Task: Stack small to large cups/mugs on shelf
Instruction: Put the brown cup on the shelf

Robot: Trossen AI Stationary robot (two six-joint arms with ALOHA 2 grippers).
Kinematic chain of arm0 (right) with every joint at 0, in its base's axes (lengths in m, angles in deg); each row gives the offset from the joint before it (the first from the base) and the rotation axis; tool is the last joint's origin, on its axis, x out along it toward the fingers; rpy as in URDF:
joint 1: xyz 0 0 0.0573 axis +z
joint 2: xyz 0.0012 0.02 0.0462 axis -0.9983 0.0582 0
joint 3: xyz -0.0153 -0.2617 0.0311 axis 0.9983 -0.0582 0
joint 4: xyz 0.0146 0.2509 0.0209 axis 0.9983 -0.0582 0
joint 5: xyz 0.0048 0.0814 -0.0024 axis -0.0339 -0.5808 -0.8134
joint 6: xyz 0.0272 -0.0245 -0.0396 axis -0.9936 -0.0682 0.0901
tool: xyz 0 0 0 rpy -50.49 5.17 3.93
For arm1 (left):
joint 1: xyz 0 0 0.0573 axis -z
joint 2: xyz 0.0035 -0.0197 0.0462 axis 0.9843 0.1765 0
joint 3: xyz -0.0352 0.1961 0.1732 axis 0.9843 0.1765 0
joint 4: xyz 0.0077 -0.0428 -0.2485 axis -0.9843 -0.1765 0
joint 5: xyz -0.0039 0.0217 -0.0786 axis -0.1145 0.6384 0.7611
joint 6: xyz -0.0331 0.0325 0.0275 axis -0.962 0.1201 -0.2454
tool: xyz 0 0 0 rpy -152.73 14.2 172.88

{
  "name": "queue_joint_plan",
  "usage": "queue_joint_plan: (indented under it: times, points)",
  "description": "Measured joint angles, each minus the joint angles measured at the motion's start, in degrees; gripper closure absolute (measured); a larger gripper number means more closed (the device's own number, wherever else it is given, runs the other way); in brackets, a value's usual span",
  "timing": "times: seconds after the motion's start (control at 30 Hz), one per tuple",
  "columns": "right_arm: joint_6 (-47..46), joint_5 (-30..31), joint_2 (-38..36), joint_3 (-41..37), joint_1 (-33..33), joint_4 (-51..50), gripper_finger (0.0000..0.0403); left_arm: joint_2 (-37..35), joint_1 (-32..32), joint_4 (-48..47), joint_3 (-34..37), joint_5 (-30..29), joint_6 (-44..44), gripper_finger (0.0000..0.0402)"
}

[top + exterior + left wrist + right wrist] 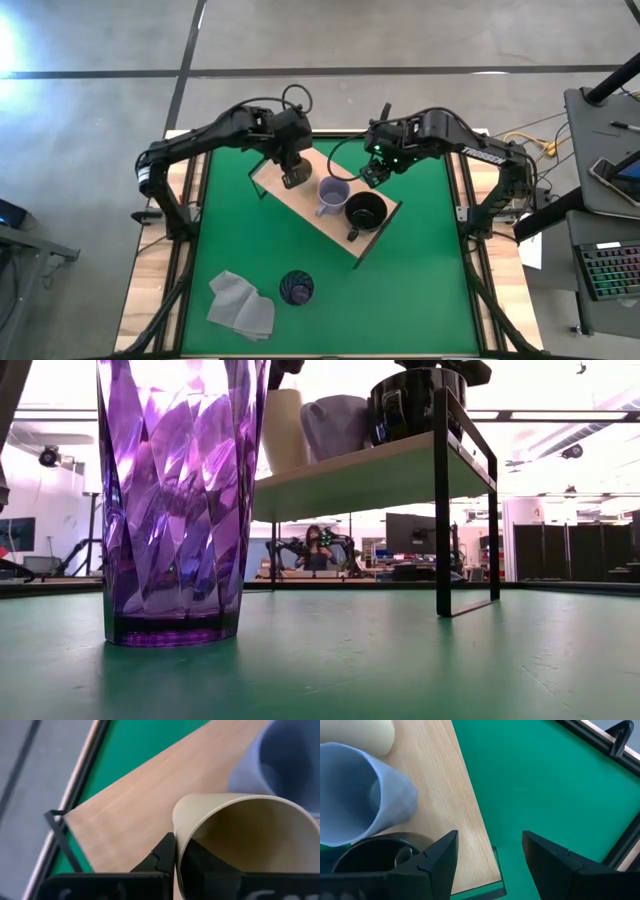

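The light-wood shelf (305,207) stands slantwise on the green mat. On it, in a row, stand the cream-tan cup (285,425), the lavender-grey mug (333,195) and the black-green mug (365,212). My left gripper (295,178) is above the shelf's far-left end, shut on the cream-tan cup. My right gripper (372,175) is open and empty, just past the shelf's far edge beside the black-green mug. The dark purple tumbler (296,288) stands upright on the mat near the front edge. My left gripper holds the cream-tan cup by its rim wall (182,827), one finger inside the cup and one finger (164,856) outside. The fingers come from above, pointing down. The cup stands upright, and in the low view its base (286,466) sits on the shelf board.
A folded grey cloth (240,305) lies on the mat at the front left, beside the tumbler. The shelf's thin black legs (441,510) stand on the mat. Bare green mat (420,290) lies to the front right.
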Motion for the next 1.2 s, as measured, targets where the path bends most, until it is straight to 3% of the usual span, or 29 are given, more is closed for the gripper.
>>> queue_joint_plan:
  times: [0.53, 0.9, 1.2]
  points:
    - [0.48, -0.42, -0.18, -2.36, -0.04, 0.0, 0.0191, -0.18, -0.24, -1.05, -0.18, 3.86, -0.14, 0.04]
    - [0.26, -0.57, -0.48, -1.74, -0.04, 0.0, 0.0191, -0.29, -0.3, -0.85, -0.16, 3.94, -0.22, 0.033]
    - [0.26, -0.42, -0.48, -1.79, -0.04, 0.02, 0.0191, -0.46, -0.28, 0.14, -0.14, 4.2, -0.22, 0.032]
